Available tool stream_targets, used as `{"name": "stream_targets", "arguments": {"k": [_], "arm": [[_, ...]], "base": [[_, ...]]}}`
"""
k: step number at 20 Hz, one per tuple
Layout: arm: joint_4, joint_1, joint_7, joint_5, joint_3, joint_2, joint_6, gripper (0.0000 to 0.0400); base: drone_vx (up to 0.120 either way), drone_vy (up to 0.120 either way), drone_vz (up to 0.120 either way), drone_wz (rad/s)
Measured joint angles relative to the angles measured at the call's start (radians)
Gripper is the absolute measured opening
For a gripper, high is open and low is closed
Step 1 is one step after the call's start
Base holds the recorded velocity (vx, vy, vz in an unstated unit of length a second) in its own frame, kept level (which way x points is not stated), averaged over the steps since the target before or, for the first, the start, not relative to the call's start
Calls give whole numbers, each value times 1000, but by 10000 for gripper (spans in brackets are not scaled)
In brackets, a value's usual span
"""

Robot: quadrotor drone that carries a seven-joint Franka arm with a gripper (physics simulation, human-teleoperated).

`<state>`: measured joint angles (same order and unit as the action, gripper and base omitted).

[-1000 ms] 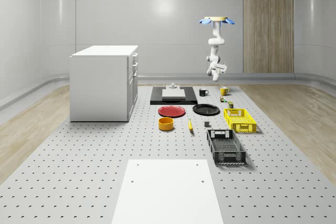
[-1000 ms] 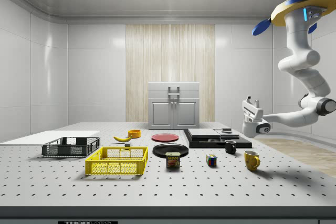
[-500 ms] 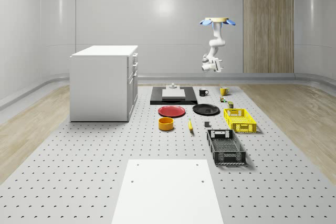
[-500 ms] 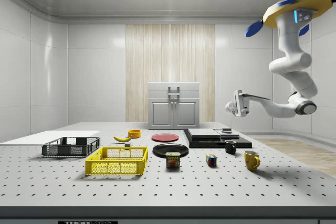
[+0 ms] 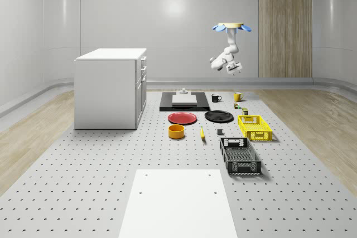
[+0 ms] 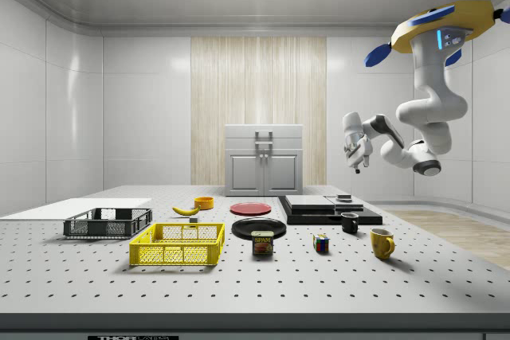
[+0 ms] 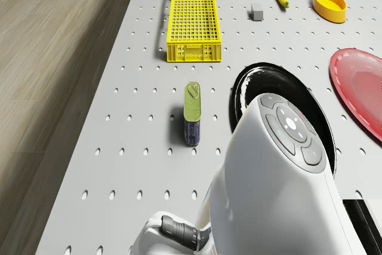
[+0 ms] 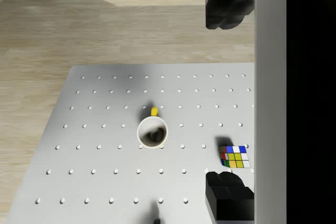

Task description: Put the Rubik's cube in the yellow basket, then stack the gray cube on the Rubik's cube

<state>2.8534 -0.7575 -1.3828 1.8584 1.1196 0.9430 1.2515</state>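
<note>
Grey perforated surface fills a pale-walled room; I hover high above its far end, my tool spread and empty, the Rubik's cube below beside a yellow mug.

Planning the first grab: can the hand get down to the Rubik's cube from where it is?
Probably yes. The hand hangs high above the table, with the Rubik's cube standing alone below; the yellow mug and can sit apart from it.
</note>
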Motion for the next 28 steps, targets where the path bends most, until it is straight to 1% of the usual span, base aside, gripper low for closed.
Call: {"name": "stream_targets", "arguments": {"k": [2,5,7,10,11,14,15,16,22,25,26,28], "arm": [[19,-74,-49,54,37,22,-34,400],[34,-154,-101,98,76,52,-67,400],[38,-191,-125,113,94,69,-79,400],[42,-229,-152,123,113,91,-86,400],[42,-239,-158,125,118,98,-86,400],[43,-261,-175,124,131,117,-83,400],[43,-267,-179,123,134,123,-80,400],[42,-272,-183,121,137,129,-78,400],[41,-294,-201,108,153,164,-55,400],[40,-302,-208,100,160,180,-43,400],[39,-305,-210,97,162,185,-38,400],[39,-309,-214,92,165,196,-29,400]], "base": [[60,0,-120,0],[120,0,-120,0],[120,0,-120,0],[120,0,-120,0],[120,0,-120,0],[0,0,-120,0],[0,-120,-120,0],[0,-80,-120,0],[0,0,-120,0],[0,-120,-120,0],[0,0,-120,0],[120,0,-120,0]]}}
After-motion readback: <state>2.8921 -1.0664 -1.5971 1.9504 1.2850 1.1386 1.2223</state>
